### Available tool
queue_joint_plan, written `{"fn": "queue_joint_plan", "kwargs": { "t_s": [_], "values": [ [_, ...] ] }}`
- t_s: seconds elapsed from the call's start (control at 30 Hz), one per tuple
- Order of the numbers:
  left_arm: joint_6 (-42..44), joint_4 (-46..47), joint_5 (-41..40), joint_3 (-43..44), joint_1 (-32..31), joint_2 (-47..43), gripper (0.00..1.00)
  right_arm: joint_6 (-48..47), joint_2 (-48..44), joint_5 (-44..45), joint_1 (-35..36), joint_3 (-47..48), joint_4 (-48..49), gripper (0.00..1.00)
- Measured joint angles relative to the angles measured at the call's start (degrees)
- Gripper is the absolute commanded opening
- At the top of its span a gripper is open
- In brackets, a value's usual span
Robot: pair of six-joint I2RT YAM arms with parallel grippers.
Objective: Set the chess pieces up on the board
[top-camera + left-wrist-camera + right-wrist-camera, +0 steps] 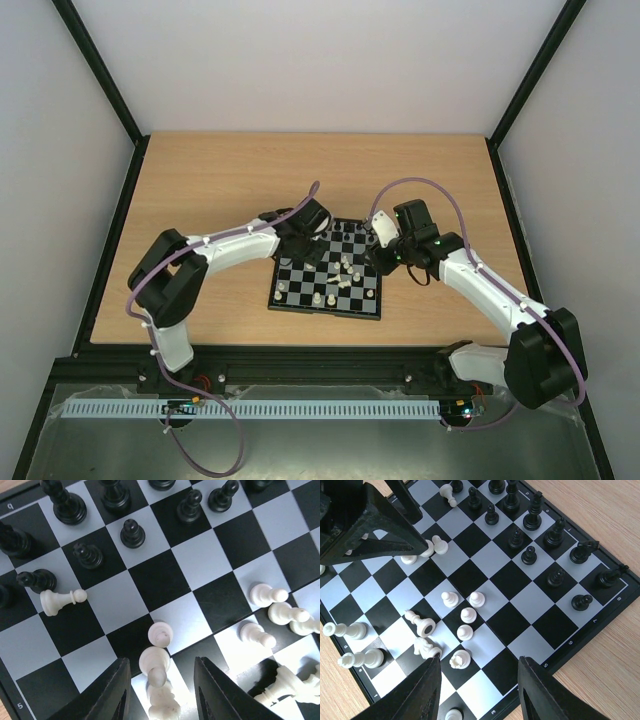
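A white piece (154,661) stands upright between the fingers (110,700) of the left gripper (161,700). A slim gap shows on either side, so the jaws are partly open around it and grip nothing. A second white piece (163,706) sits just below it in that view, also in the gap.

Other white pieces (468,615) are scattered over the middle of the board (325,311), some upright and some on their sides. One pawn (60,600) lies tipped over beside the black pieces (132,534). The black pieces stand upright in rows along one side.

The pieces are small, smooth and rounded, with a slight shine. The board is glossy, with black and pale grey checks and a black rim with tiny white numerals. It lies flat on a light wood-grain table (220,180), near its middle.

The left gripper (303,252) reaches over the board's far left corner and the right gripper (385,255) over its far right edge. The right gripper (479,695) has matte black, wedge-shaped fingers (540,695) spread wide above a board edge. They hold and touch nothing, and a white piece (460,658) stands just ahead of the gap.
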Motion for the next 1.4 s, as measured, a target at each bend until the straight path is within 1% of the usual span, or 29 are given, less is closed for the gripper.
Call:
{"fn": "queue_joint_plan", "kwargs": {
  "t_s": [0.03,0.27,0.47,0.7,1.1,1.4],
  "values": [
    [0.0,-0.5,-0.1,0.2,0.0,0.2,0.35,0.0,0.0,0.0,0.0,0.0,0.0,0.43],
    [0.4,-2.1,-0.3,0.9,0.0,1.8,0.32,0.0,0.0,0.0,0.0,0.0,0.0,0.42],
    [0.4,-2.3,-0.9,1.1,0.0,1.9,0.28,-0.1,0.0,0.3,0.0,0.0,0.0,0.42],
    [0.8,-2.4,-1.3,2.9,0.0,3.5,0.19,-0.3,0.1,0.5,0.0,0.0,0.0,0.42],
    [1.0,-4.7,-1.6,5.5,0.0,4.7,0.2,-0.5,0.1,0.6,0.0,-0.2,0.0,0.42],
    [1.3,-7.3,-2.3,5.6,0.0,4.7,0.21,-0.6,0.2,0.6,0.0,-0.6,0.0,0.42]
  ]
}}
